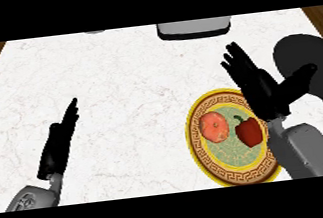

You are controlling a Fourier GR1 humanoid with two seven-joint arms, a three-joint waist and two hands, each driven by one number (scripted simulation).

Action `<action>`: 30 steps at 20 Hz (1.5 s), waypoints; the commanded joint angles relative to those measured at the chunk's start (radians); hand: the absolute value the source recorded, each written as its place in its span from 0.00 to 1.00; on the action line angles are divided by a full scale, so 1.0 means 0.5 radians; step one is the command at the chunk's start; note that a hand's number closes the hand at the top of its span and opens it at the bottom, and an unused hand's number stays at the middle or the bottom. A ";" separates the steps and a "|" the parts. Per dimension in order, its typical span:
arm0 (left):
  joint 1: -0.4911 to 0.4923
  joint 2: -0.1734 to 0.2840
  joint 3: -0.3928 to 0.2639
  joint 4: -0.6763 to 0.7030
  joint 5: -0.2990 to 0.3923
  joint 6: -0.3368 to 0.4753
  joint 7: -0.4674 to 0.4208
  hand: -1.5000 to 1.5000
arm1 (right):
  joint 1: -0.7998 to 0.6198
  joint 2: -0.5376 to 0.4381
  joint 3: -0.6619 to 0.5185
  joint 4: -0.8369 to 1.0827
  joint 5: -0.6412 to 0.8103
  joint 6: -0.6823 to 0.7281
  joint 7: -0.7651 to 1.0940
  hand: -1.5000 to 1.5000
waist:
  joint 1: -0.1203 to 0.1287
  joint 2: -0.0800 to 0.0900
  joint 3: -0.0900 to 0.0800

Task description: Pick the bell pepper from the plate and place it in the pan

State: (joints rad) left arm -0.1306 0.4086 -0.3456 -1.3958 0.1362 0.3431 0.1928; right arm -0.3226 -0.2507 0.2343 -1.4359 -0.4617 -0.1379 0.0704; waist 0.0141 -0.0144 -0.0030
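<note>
Bell pepper [249, 131]: on the plate [215, 171], right of a tomato [213, 126], touching or nearly so.
Right hand [255, 87]: fingers spread, empty, above the plate's far edge.
Left hand [58, 143]: fingers straight, resting.
Risk: fingers may catch the tomato instead, being so close.
Pan [309, 66]: far right.

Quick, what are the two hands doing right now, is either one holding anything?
Left hand: open, fingers straight, holding nothing, over bare counter.
Right hand: open, fingers spread, holding nothing, above the plate; the bell pepper lies on the plate.
</note>
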 commanded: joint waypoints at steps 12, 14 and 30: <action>-0.072 -0.052 0.400 -0.323 0.377 -0.069 -0.099 0.50 | 0.160 -0.958 -0.288 0.035 0.475 1.053 -1.075 0.00 | -0.056 0.031 0.013; -0.078 -0.082 0.376 -0.335 0.364 -0.069 -0.102 0.50 | 0.199 -1.082 -0.391 0.251 0.573 1.090 -1.264 0.00 | -0.035 0.038 0.012; -0.082 -0.048 0.456 -0.424 0.377 -0.175 0.042 0.50 | -0.251 -1.238 -0.009 0.224 1.575 1.007 -1.337 0.00 | 0.004 0.030 0.006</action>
State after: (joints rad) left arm -0.1753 0.3799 -0.1177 -1.5886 0.3288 0.2636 0.1916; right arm -0.4060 -0.8661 0.1707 -1.3015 0.2063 0.3852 -0.6364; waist 0.0120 0.0007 -0.0002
